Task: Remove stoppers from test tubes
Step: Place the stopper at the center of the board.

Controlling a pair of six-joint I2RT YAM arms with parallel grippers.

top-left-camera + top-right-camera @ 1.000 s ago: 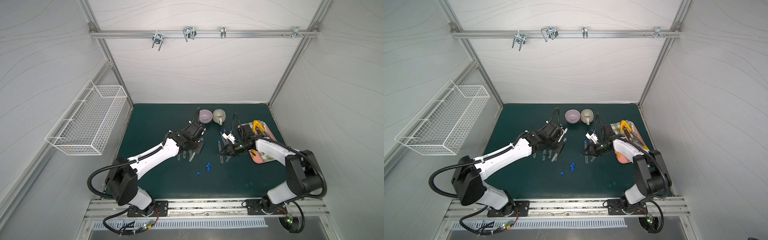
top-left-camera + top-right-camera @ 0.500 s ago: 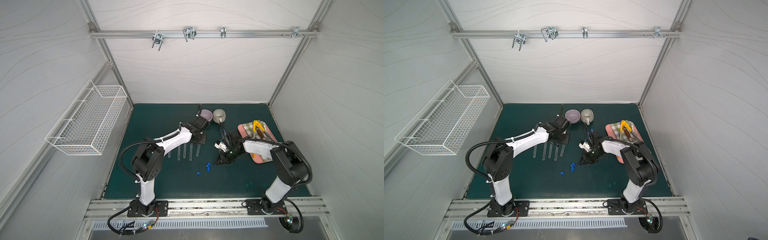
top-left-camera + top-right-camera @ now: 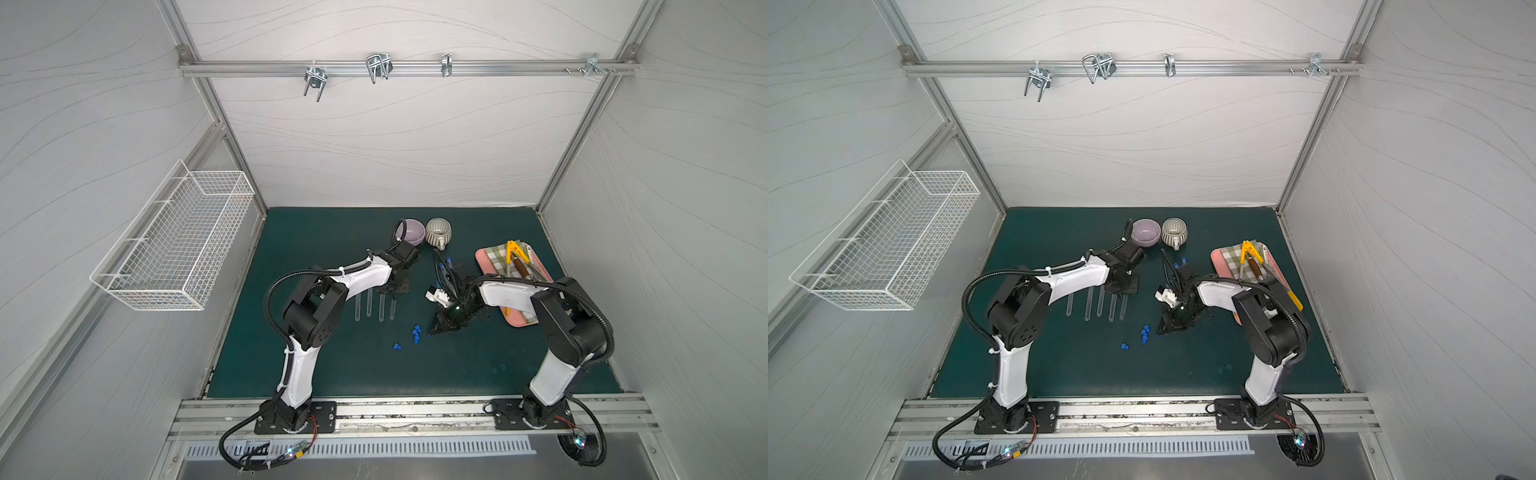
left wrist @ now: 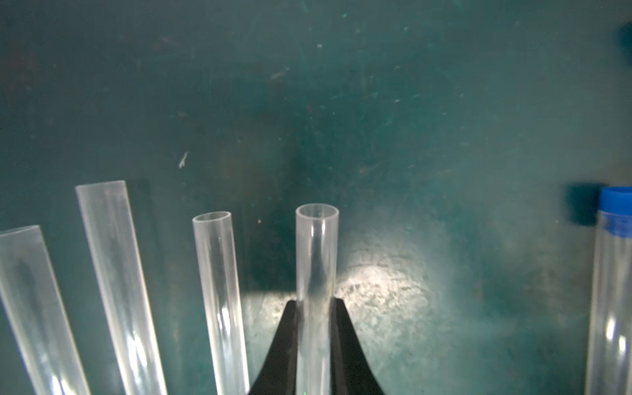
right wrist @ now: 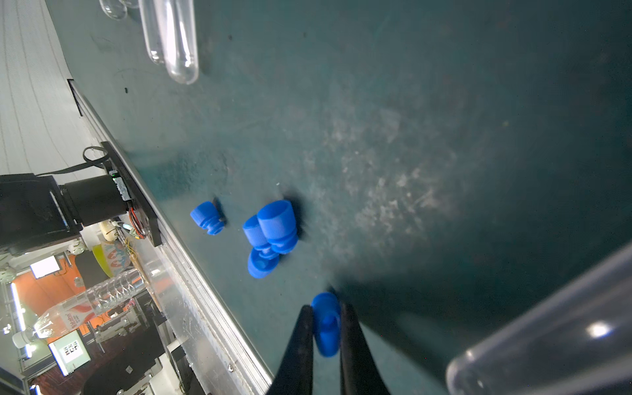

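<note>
- Halfway mark, by the look of it: five uncapped tubes (image 3: 1089, 305) lie side by side on the green mat (image 3: 332, 249), just in front of the lilac bowl (image 3: 409, 232), mouths bare.
- The left gripper (image 4: 316, 302) is clamped tight on the tube (image 4: 317, 246) at the end of that row, the one most nearly straight in front of the bowl. Its mouth is open and it sits low over the mat.
- Farther out in front of the bowl, about four loose stoppers (image 5: 273, 225) lie in a small cluster, one a little apart.
- The right gripper (image 5: 326, 311) pinches one more stopper (image 5: 326, 333) between its closed fingers, close above the mat, just beside that cluster. A drop onto the pile looks like the step in hand.
- Work left: at least one capped tube (image 4: 612, 290) lies to the bowl's right. Both top views show a few blue caps there, half hidden by the right arm; the exact count cannot be told.
</note>
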